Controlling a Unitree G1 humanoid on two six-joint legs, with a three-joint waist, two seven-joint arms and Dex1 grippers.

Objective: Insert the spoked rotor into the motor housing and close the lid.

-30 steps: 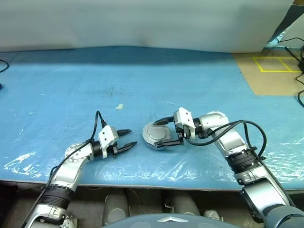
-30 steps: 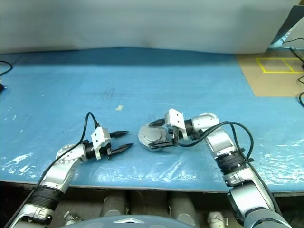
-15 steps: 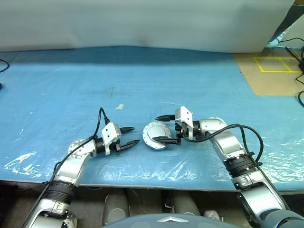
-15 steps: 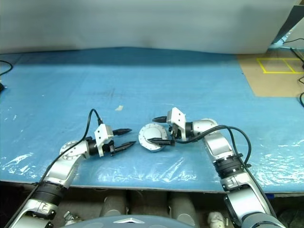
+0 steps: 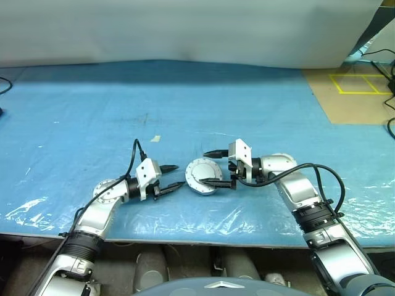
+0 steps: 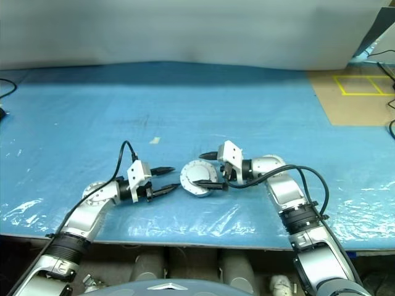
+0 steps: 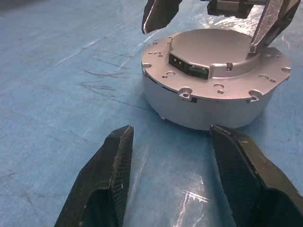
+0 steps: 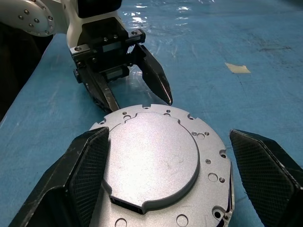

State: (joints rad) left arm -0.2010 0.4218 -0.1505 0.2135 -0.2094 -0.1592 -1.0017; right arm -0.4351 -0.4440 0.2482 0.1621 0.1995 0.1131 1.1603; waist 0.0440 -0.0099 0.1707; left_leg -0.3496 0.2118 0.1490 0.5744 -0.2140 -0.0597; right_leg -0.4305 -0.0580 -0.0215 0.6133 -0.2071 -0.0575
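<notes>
The table (image 5: 92,111) is covered by a blue sheet under clear plastic film (image 5: 203,219), backed by a white wall (image 5: 185,31), with a brown patch of the table top marked in yellow tape (image 5: 361,83).

One round silver motor unit (image 5: 200,176) sits on the bench (image 5: 185,105), and that's the lone part out here. Two claws, the left claw (image 5: 170,179) and the right claw (image 5: 212,166). One scrap of tape (image 5: 155,138). One blue plastic sheet (image 5: 74,135) covers the top.
</notes>
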